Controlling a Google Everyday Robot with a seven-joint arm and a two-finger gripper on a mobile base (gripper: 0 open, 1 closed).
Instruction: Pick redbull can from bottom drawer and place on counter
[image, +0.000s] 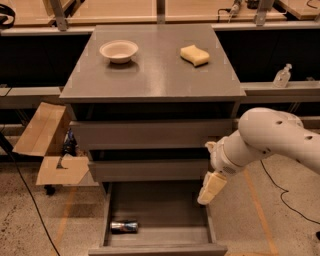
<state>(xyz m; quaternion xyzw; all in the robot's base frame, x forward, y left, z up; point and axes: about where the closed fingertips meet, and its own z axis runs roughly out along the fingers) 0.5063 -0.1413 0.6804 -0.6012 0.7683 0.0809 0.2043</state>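
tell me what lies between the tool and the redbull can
Nothing but the bare grey floor of the bottom drawer, as the camera view shows. The tool hangs at its right wall; the redbull can lies front left.

A pale shallow bowl (119, 51) sits left of a yellow sponge (194, 55), well apart. An open cardboard box (47, 145) stands at the left on the speckled floor (250, 230), flaps spread. A clear pump bottle (282, 76) stands on a grey ledge (267, 90) at the right. A pale wooden worktop (115, 9) runs along the back. The tool (210, 187) hangs low, right of centre
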